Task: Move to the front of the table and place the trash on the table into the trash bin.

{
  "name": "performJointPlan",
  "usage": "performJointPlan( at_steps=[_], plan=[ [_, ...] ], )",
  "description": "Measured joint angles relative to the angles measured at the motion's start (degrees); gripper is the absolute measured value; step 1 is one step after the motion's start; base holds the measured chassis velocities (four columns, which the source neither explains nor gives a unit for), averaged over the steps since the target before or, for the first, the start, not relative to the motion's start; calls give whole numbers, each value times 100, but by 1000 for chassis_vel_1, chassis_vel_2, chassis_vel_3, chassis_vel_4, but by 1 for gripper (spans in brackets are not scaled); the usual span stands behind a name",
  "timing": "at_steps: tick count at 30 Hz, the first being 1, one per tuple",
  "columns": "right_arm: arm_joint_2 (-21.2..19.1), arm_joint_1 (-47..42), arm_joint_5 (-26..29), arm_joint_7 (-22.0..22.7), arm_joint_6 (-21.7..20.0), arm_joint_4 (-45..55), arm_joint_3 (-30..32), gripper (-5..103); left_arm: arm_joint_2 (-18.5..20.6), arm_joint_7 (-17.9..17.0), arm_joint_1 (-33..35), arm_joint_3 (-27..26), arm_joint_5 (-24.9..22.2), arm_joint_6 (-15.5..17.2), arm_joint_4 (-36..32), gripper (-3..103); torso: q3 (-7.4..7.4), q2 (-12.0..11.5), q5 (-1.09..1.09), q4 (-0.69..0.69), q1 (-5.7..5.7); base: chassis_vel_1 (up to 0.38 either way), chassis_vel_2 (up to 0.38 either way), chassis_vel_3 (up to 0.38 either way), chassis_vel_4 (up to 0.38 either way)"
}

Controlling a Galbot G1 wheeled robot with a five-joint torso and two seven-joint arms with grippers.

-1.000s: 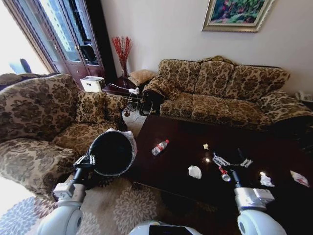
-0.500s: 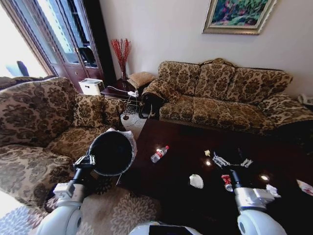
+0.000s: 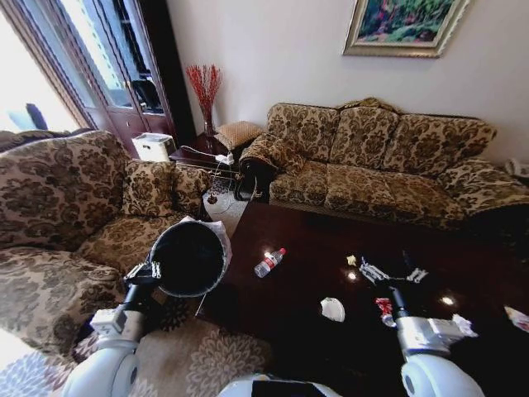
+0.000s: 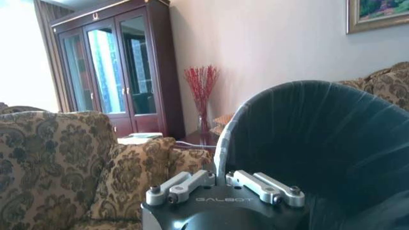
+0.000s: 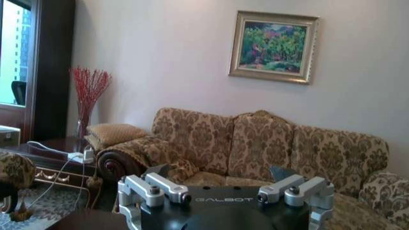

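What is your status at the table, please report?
Left gripper shut on trash bin rim. Right gripper open above the table. Bottle, tissue, wrapper still on it. Nothing blocking.

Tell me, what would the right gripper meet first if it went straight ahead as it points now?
Probably the sofa: the right gripper points across the table toward it, fingers open. Depth is unclear.

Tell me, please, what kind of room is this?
Most likely a home living room. A patterned sofa stands behind a dark wooden coffee table, a matching armchair sits beside it, and a framed painting hangs on the wall.
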Motion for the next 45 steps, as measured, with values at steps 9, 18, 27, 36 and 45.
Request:
performJointPlan(
  at_steps=[9, 18, 27, 36, 45],
  plan=[
    [0, 0, 0, 0, 0, 2, 0, 100, 0, 1, 0, 0, -1, 0, 0, 3, 0, 0, 0, 0, 0, 0, 0, 0, 0],
    [0, 0, 0, 0, -1, 2, 0, 100, 0, 1, 0, 0, -1, 1, 0, 3, 0, -1, 1, 0, 1, 0, 0, 0, 0],
    [0, 0, 0, 0, -1, 2, 0, 100, 0, 1, 0, 0, -1, 3, 0, 3, 0, -1, 0, 0, 0, 0, 0, 0, 0],
    [0, 0, 0, 0, -1, 2, 0, 100, 0, 1, 0, 0, -1, 4, 0, 3, 0, -1, 0, 0, 0, 0, 0, 0, 0],
    [0, 0, 0, 0, -1, 2, 1, 100, 0, 1, 0, 0, -1, 4, 0, 3, 0, -1, 0, 0, 0, 0, 0, 0, 0]
  ],
)
